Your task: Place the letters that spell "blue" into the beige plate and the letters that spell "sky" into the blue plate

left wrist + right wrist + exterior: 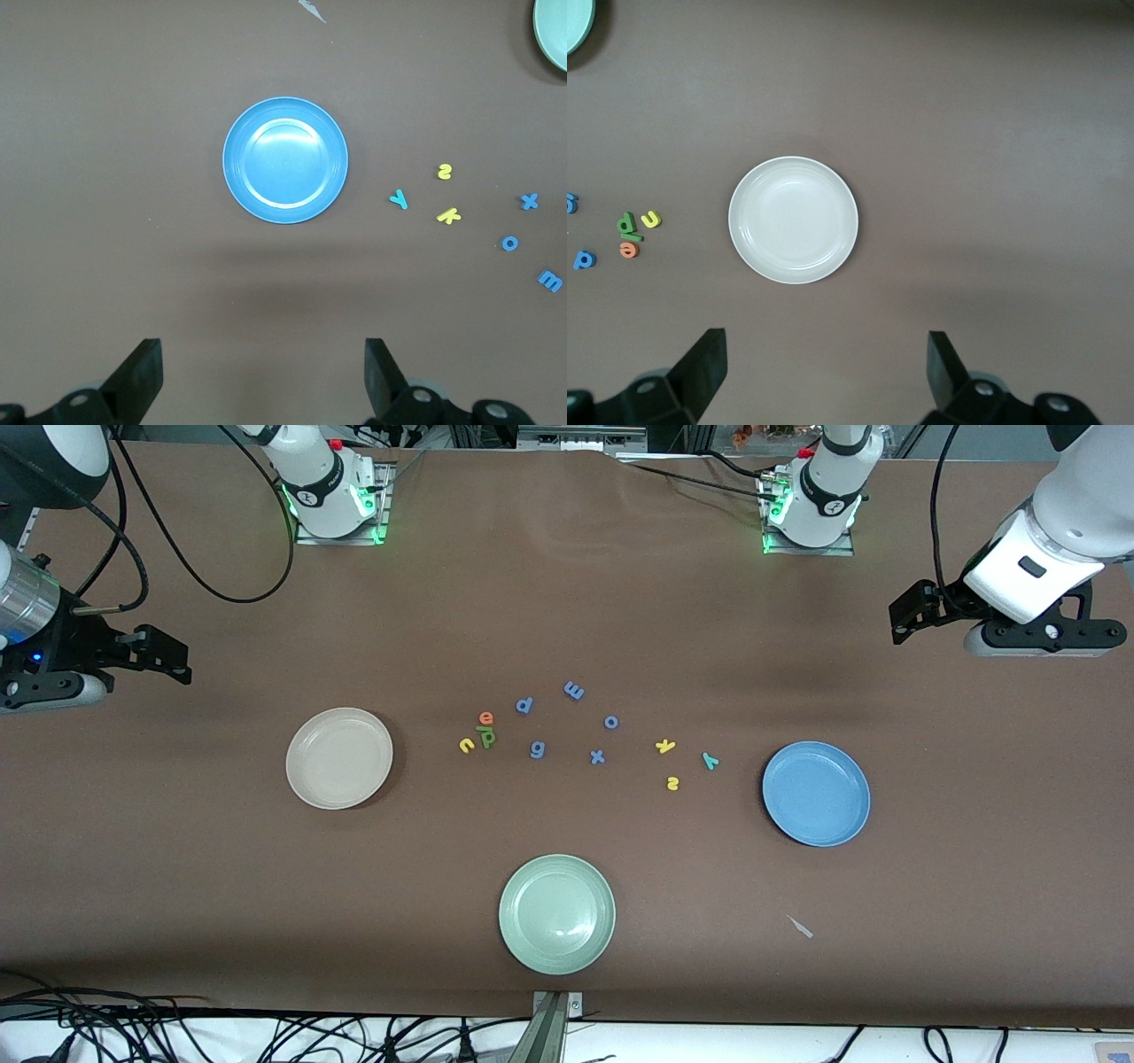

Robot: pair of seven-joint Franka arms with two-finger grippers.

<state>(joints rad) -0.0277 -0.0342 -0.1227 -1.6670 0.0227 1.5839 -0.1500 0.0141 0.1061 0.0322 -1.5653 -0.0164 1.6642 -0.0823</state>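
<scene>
The beige plate (pixel 339 758) (pixel 793 220) lies empty toward the right arm's end. Beside it cluster the yellow u (pixel 467 745) (pixel 650 219), orange e (pixel 485 717) (pixel 628 250) and green b (pixel 487 737) (pixel 627 223), with the thin green l against the b. The blue plate (pixel 816 794) (pixel 285 159) lies empty toward the left arm's end. Near it are the yellow k (pixel 665 746) (pixel 449 215), teal y (pixel 710 760) (pixel 399 198) and yellow s (pixel 672 783) (pixel 445 171). My left gripper (pixel 912 615) (pixel 263 372) and right gripper (pixel 164 657) (pixel 827 372) hang open and empty, high over the table's ends.
Blue letters p (pixel 524 705), m (pixel 574 689), o (pixel 611 722), g (pixel 537 749) and x (pixel 597 756) lie between the two groups. A pale green plate (pixel 556 914) sits nearest the front camera. A small white scrap (pixel 800 926) lies nearer the camera than the blue plate.
</scene>
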